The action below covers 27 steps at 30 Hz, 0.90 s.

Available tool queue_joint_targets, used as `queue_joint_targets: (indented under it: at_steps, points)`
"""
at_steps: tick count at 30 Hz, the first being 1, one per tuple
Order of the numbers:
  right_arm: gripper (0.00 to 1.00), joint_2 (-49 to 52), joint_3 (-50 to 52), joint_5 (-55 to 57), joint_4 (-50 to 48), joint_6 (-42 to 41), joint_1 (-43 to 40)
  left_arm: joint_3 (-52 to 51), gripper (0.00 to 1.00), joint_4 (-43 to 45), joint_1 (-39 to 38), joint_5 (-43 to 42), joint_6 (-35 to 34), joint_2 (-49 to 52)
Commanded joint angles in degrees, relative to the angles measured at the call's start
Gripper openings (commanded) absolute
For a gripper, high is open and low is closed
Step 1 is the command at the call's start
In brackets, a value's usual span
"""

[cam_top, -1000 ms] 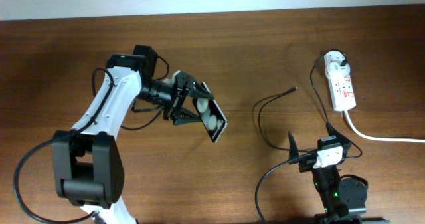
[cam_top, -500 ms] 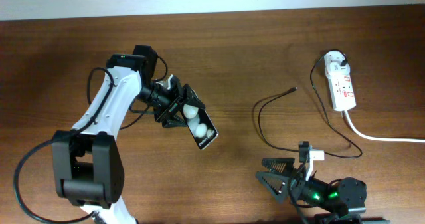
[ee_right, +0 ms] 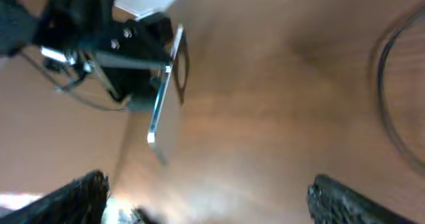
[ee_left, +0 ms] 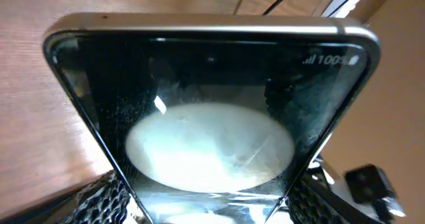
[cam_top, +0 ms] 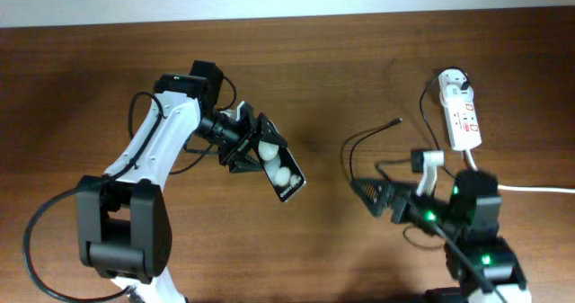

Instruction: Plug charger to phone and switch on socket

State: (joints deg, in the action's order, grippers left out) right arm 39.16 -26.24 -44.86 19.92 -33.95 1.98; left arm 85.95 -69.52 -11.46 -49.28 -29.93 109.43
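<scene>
My left gripper point(cam_top: 250, 148) is shut on the phone point(cam_top: 280, 170) and holds it tilted above the table, its screen showing several white circles. In the left wrist view the phone point(ee_left: 212, 111) fills the frame between the fingers point(ee_left: 99, 199). My right gripper point(cam_top: 371, 195) is open and empty, pointing left toward the phone; its wrist view shows the phone edge-on point(ee_right: 161, 94) between wide-apart fingertips point(ee_right: 74, 196). The charger cable point(cam_top: 349, 159) loops on the table, its plug tip point(cam_top: 397, 120) lying free. The socket point(cam_top: 462, 116) lies at the far right.
A thick white cord point(cam_top: 508, 184) runs from the socket off the right edge. A round white plug point(cam_top: 455, 80) sits at the socket's far end. The left arm's black wires hang by its base point(cam_top: 54, 222). The cable loop lies just behind my right gripper.
My right arm has unfolded from its base and swung its open gripper up and left toward the phone. My left gripper has turned the phone and shifted it slightly.
</scene>
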Motion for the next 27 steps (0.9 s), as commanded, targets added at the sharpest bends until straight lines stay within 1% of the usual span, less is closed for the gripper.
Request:
queue_joint_targets:
  at_steps: [1,2,3,4,6,8,10,11,12,13,14,17,19,21,25,27]
  points:
    - [0.99,9.01,-11.76,4.02,4.81,8.13,1.6,0.07,0.68,2.4,0.11,-3.85,-6.86,0.28]
    - [0.98,10.03,-12.72,3.5,4.79,8.0,3.1,0.07,0.68,3.74,0.11,-5.88,-8.04,0.28]
    - [0.99,10.64,-13.0,3.54,4.72,6.05,5.79,0.07,0.68,4.98,0.11,-6.97,-10.16,0.28]
    - [0.99,11.17,-13.0,3.56,4.68,5.86,8.57,0.07,0.68,5.99,0.11,-6.99,-12.59,0.28]
    - [0.99,13.2,-12.98,3.56,3.06,5.88,12.0,0.07,0.68,6.1,0.11,-8.09,-12.96,0.28]
    - [0.99,17.18,-12.98,5.2,-3.19,6.08,16.22,0.07,0.68,6.14,0.11,-9.9,-16.28,0.28]
    - [0.99,19.15,-12.98,13.49,-6.14,6.03,19.98,0.07,0.68,7.43,0.11,-9.9,-18.84,0.28]
    - [0.99,19.96,-12.98,20.35,-8.07,4.17,22.75,0.07,0.67,7.72,0.11,-9.9,-21.09,0.28]
    - [0.99,20.46,-12.98,23.41,-9.4,2.95,24.55,0.07,0.68,8.72,0.11,-9.9,-21.29,0.28]
    - [0.99,21.57,-12.98,28.79,-11.93,1.46,27.36,0.07,0.68,9.11,0.11,-9.9,-21.29,0.28]
    - [0.99,22.62,-12.98,30.18,-14.14,0.15,28.65,0.07,0.68,9.14,0.11,-9.9,-21.29,0.28]
    - [0.99,27.19,-12.98,30.18,-21.59,-1.31,31.45,0.07,0.68,9.51,0.11,-9.88,-21.27,0.28]
    - [1.0,29.64,-12.98,30.27,-23.87,-2.29,31.76,0.07,0.68,9.51,0.11,-9.88,-21.27,0.28]
    - [0.85,32.11,-12.98,30.56,-26.32,-5.16,31.76,0.07,0.68,9.51,0.11,-9.86,-21.24,0.28]
    - [0.7,35.1,-12.98,30.58,-30.8,-5.57,31.76,0.07,0.68,9.49,0.11,-9.88,-21.22,0.28]
    - [0.6,36.0,-12.98,30.77,-31.82,-5.57,31.76,0.07,0.68,9.49,0.11,-9.86,-21.22,0.28]
